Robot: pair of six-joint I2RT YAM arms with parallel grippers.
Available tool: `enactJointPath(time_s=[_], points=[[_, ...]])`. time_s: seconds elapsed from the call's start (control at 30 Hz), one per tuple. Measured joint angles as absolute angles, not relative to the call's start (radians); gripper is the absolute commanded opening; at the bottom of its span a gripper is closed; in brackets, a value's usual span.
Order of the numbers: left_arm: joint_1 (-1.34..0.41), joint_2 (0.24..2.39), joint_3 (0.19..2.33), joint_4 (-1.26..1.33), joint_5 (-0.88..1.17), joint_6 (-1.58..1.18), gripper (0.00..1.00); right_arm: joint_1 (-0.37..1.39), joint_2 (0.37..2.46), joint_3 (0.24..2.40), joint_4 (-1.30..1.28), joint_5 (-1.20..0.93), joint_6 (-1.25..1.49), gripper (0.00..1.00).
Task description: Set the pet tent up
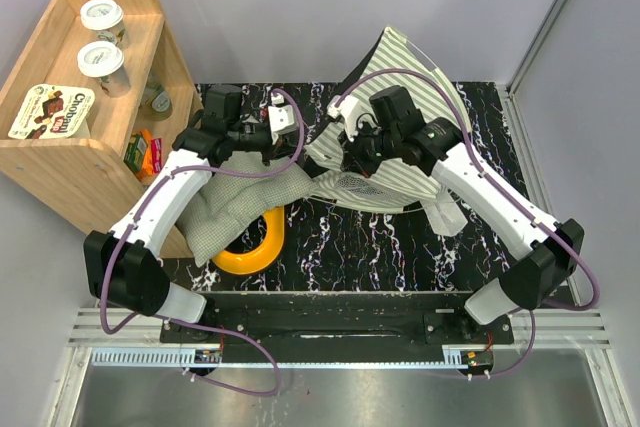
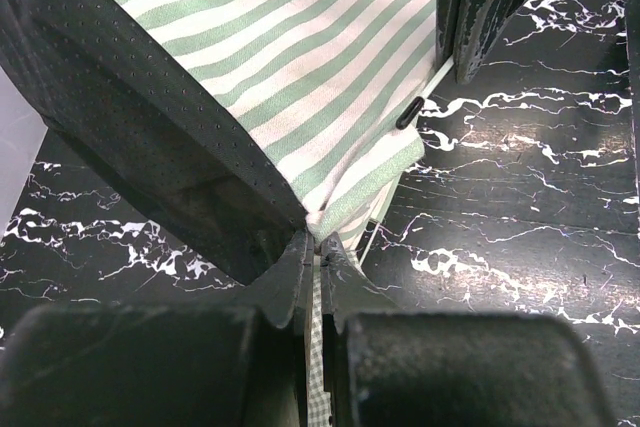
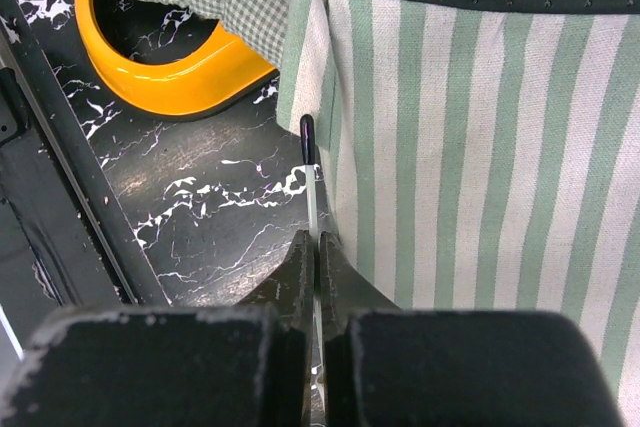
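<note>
The pet tent (image 1: 412,107), green-and-white striped fabric, stands half-pitched at the back middle of the table. My left gripper (image 2: 318,239) is shut on a corner of its striped cloth (image 2: 300,57), with the tent's black dotted underside (image 2: 130,117) to the left. A thin white pole with a black tip (image 2: 408,112) runs along the hem. In the right wrist view my right gripper (image 3: 316,239) is shut on that thin pole (image 3: 311,187), right beside the striped wall (image 3: 470,147). From above, the left gripper (image 1: 290,152) and right gripper (image 1: 347,165) sit close together at the tent's near-left edge.
A checked green-and-white cushion (image 1: 240,202) lies under the left arm, partly over a yellow ring (image 1: 255,252). A wooden shelf (image 1: 60,162) with cups and a carton stands at the left. The black marbled tabletop (image 1: 350,237) shows in front of the tent.
</note>
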State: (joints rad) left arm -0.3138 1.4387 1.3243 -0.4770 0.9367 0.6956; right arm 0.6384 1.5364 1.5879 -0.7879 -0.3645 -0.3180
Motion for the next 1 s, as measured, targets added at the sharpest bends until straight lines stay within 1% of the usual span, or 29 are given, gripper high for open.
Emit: enactJointPath(time_s=[0.3, 1.0], points=[[-0.315, 1.442, 1.330, -0.477, 0.930, 0.679, 0.00, 0.638, 1.510, 1.550, -0.784, -0.413, -0.356, 0.00], [-0.317, 1.442, 1.340, -0.477, 0.930, 0.662, 0.00, 0.638, 1.534, 1.562, -0.801, -0.377, -0.366, 0.00]])
